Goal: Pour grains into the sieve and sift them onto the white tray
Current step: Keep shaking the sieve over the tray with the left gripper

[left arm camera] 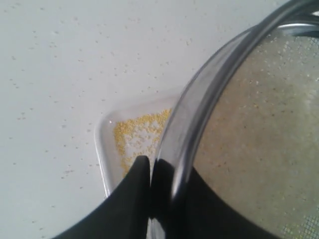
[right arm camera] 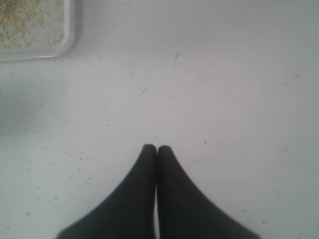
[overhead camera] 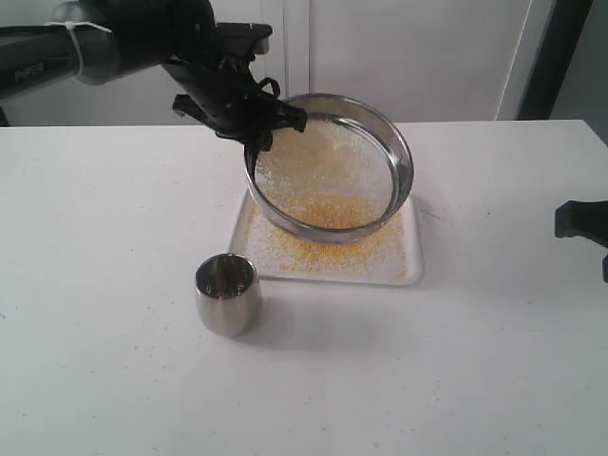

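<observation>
Tilted sieve (overhead camera: 328, 161) over white tray (overhead camera: 408, 271), centre frame.
The left jaws gripped its rim, the right jaws shut, empty; further tilt risked grains (overhead camera: 328, 211) spilling onto the tabletop (overhead camera: 427, 380).

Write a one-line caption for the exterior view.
Left gripper holds the sieve tilted over the white tray, grains scattered beneath; a steel cup stands nearer the camera.
</observation>
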Controlling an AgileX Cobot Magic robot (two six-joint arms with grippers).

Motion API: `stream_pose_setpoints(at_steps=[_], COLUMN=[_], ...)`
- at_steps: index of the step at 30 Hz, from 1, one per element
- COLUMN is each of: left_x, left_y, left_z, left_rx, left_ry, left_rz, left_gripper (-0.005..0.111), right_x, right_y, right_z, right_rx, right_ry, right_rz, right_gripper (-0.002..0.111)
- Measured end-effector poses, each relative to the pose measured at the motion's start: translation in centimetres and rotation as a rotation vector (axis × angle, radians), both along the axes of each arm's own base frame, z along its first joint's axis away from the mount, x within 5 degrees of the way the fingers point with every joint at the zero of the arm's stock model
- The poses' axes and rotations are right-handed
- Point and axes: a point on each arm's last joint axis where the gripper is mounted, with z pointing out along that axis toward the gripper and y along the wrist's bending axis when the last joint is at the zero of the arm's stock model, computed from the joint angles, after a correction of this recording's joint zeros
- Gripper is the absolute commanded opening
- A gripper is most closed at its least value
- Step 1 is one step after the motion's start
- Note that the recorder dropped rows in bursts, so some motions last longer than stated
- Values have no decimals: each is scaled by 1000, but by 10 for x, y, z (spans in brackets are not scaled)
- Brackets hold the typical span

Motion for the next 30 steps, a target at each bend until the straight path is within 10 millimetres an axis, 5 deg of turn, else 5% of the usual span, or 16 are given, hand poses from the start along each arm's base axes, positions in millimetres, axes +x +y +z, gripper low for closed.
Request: stream_pose_setpoints(at_steps=[16, 23, 30], left_x=[12, 6, 4], left_y=[1, 0, 0], left_z=[-3, -23, -23], left_rx=[-31, -63, -69], left_ry=[4, 194, 226], left_rz=[51, 104, 99], left_gripper=[0, 0, 0], right_x=[0, 0, 0], right_y=[0, 0, 0], right_z=[0, 0, 0], right_rx=[1, 1, 1], right_ry=[0, 0, 0], right_rz=[-2, -2, -2], right_gripper=[0, 0, 0])
